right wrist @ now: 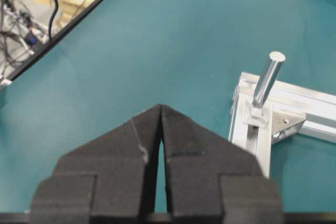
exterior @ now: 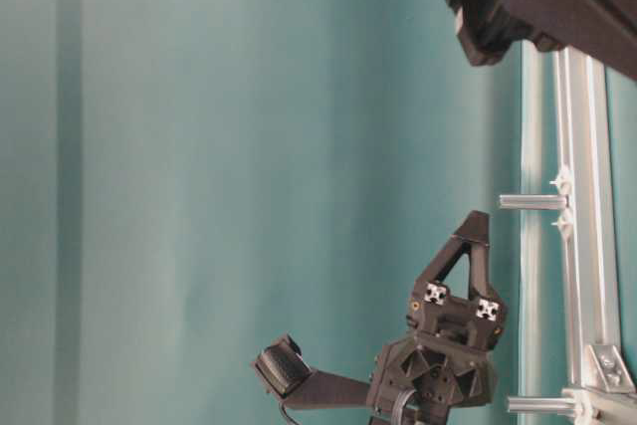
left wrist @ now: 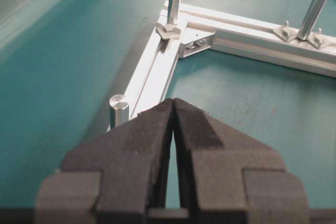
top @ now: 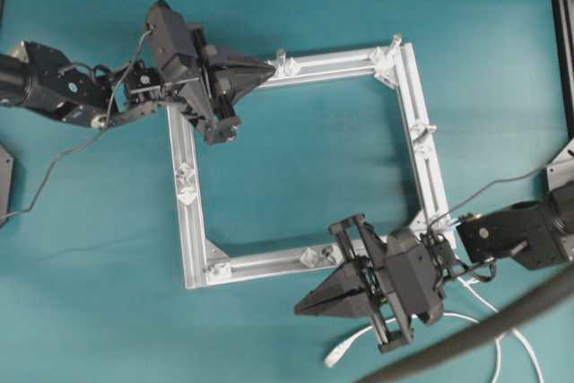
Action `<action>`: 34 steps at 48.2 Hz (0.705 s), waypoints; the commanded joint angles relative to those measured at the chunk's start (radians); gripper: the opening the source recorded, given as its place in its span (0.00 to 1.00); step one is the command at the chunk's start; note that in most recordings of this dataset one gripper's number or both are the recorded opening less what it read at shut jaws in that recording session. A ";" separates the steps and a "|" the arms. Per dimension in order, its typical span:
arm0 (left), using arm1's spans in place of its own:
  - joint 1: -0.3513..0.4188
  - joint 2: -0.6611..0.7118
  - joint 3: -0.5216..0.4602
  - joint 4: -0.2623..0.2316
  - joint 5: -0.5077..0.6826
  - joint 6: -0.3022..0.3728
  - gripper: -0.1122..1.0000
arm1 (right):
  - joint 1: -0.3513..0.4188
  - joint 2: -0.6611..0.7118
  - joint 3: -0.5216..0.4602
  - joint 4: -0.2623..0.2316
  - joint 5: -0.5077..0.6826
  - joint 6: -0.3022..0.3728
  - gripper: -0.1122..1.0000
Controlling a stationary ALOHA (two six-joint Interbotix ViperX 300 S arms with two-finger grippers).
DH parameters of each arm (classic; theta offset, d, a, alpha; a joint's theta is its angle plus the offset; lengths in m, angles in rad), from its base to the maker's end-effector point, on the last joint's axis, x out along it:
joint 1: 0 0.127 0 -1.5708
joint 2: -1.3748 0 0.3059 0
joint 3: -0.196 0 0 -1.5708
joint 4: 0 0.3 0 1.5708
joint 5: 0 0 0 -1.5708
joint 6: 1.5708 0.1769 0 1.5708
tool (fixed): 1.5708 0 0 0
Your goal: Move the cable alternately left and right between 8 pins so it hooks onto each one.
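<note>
- Overhead exterior view: the square frame (top: 182,187) lies turned on the teal counter (top: 81,248), with the pins (top: 186,173) standing along its rails. The left gripper (top: 267,68) hangs over the frame's upper left corner, its jaws pressed together and holding nothing. The right gripper (top: 303,309) sits just outside the bottom rail, jaws likewise together and empty. The cable (top: 480,324) lies loose on the counter at the lower right, part of it running up to the frame's corner there. Its plug (top: 335,354) rests just below the right gripper, and its long axis there runs from lower left toward upper right, under the right arm. By my reading the right arm is far nearer; the left is well apart, across the frame.
- Table-level exterior view (it appears turned on its side): one gripper (exterior: 476,218) shows with jaws meeting at a point near the frame rail. No cable is in view.
- Left wrist view: the jaws are together over a rail, a pin (left wrist: 119,109) just beside the tip and more pins beyond. No cable shows.
- Right wrist view: the jaws are together above bare counter, a corner pin (right wrist: 266,81) ahead to the right. The cable is out of sight, which suggests the gripper must turn back toward the plug.
</note>
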 commanded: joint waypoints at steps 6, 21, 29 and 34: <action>-0.012 -0.189 0.038 0.051 0.121 0.051 0.11 | 0.009 -0.091 -0.034 -0.021 0.141 0.005 0.10; -0.014 -0.522 0.129 0.051 0.422 0.041 0.15 | 0.063 -0.170 -0.055 -0.110 0.476 0.008 0.10; -0.038 -0.681 0.224 0.049 0.529 0.038 0.37 | 0.132 -0.147 -0.061 -0.124 0.491 0.012 0.14; -0.097 -0.798 0.296 0.049 0.586 0.041 0.51 | 0.150 -0.123 -0.066 -0.120 0.488 0.048 0.27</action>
